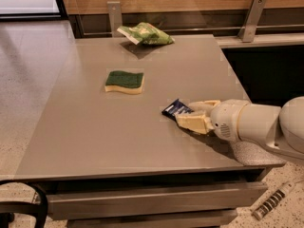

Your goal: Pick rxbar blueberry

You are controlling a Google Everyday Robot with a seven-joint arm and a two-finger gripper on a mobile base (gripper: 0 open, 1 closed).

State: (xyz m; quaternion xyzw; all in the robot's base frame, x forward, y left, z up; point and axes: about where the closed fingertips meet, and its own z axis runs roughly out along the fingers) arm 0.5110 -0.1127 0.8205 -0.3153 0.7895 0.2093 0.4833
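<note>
The rxbar blueberry, a small dark navy bar with white lettering, lies at the right front of the grey table. My gripper reaches in from the right at table height. Its cream fingers sit on either side of the bar's right end and press on it. The bar's left end sticks out past the fingertips, slightly tilted, low over the tabletop. My white arm stretches off to the right edge of the view.
A green-topped yellow sponge lies mid-table. A green-and-white snack bag lies at the back edge. Two metal brackets stand behind the table. The table's right edge is just below my arm.
</note>
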